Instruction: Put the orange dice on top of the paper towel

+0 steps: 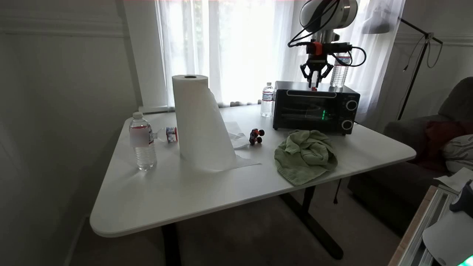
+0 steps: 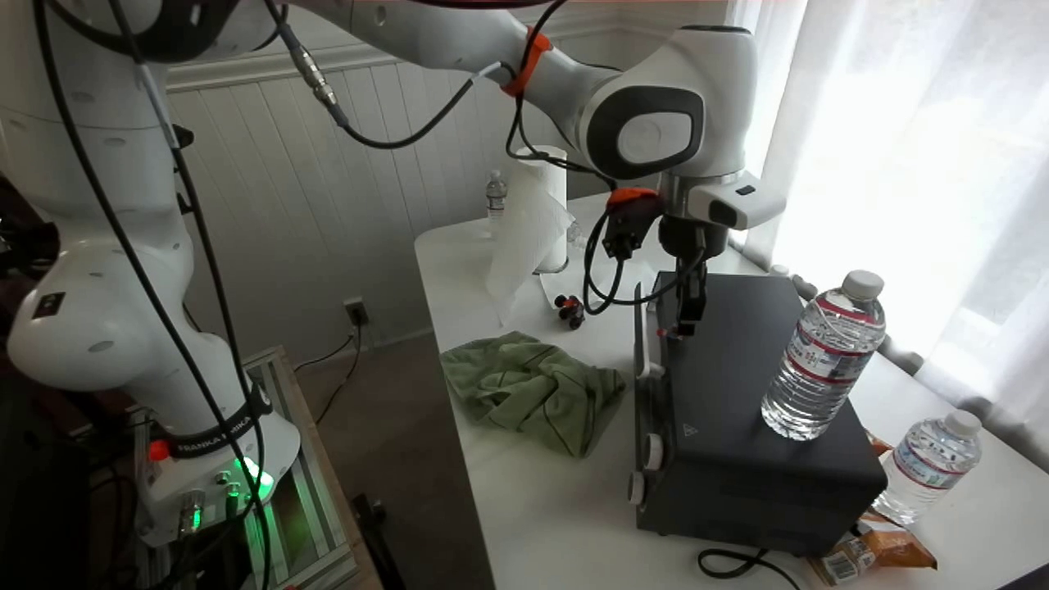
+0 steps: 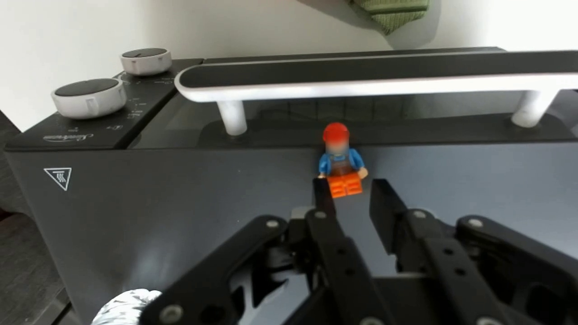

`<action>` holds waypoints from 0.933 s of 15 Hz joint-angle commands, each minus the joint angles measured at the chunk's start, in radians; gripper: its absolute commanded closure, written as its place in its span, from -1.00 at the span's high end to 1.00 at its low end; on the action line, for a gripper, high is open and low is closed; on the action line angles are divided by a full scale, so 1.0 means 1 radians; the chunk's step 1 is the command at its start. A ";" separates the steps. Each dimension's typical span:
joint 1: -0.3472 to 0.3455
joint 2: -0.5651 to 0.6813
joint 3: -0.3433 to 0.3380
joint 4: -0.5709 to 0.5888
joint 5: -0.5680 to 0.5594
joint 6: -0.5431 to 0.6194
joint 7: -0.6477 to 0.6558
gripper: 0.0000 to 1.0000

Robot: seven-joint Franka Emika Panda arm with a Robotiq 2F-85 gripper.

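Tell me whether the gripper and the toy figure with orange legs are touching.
Cannot tell. In the wrist view, one finger of the gripper reaches the outline of the toy figure, but their depth is unclear.

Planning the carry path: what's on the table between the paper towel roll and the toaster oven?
In an exterior view: a white sheet by the roll, then a small wheeled toy; a water bottle stands near the oven.
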State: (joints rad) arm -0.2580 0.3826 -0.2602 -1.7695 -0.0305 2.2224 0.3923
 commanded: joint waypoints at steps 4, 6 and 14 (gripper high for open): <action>0.013 0.007 -0.014 0.022 -0.001 -0.025 0.006 -0.88; 0.013 0.001 -0.014 0.019 0.000 -0.024 0.004 -0.83; 0.028 -0.101 -0.001 -0.046 0.009 -0.063 -0.009 -0.85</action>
State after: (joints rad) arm -0.2511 0.3605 -0.2605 -1.7655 -0.0307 2.2084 0.3898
